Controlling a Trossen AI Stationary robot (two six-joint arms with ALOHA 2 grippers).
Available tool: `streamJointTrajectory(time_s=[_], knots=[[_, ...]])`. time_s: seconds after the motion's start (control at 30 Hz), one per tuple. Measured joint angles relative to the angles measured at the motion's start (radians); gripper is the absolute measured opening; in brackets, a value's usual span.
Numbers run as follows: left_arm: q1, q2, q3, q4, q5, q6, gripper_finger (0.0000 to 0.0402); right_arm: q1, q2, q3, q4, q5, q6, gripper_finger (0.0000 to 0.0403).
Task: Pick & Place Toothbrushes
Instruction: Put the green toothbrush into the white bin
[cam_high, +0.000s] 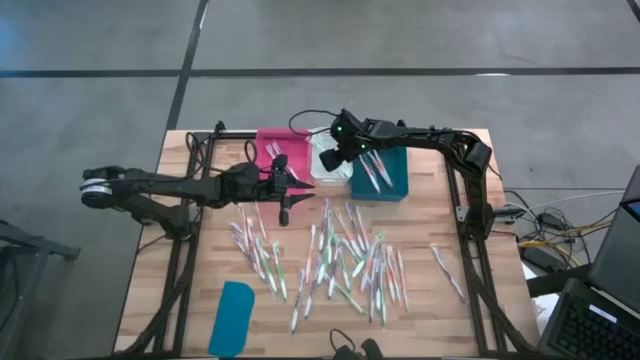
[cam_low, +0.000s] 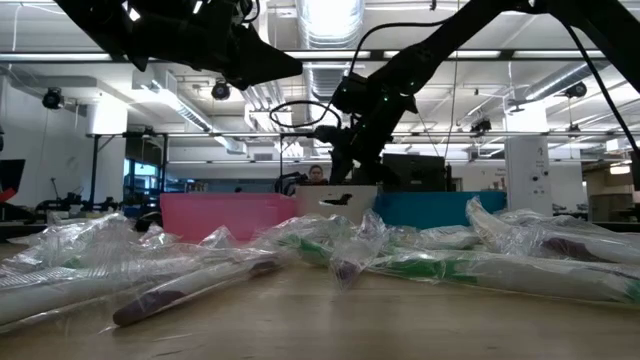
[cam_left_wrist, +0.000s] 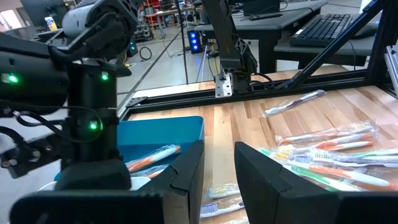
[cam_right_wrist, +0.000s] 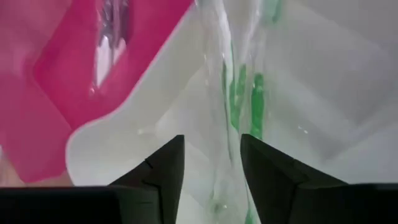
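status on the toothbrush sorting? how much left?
Early. A few toothbrushes lie in the pink bin and teal bin. The right gripper, jaws apart over the white bin, is letting go of a green wrapped toothbrush. The left gripper hovers over the pile, dozens left.

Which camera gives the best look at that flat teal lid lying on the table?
The high view: the teal lid lies flat and fully visible near the table's front edge, left of the scattered toothbrushes. The low view and both wrist views show nothing of it.
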Motion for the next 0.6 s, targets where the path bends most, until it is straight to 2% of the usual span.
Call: streamJointTrajectory(time_s=[0.27,0.47,0.6], knots=[[0.000,0.000,0.000,0.000,0.000,0.000,0.0094,0.000,0.000,0.081,0.011,-0.015,-0.094,0.0168],[0.000,0.000,0.000,0.000,0.000,0.000,0.0094,0.013,-0.001,0.100,0.038,-0.012,-0.343,0.0151],[0.000,0.000,0.000,0.000,0.000,0.000,0.0094,0.020,0.000,0.099,0.038,0.001,-0.419,0.0140]])
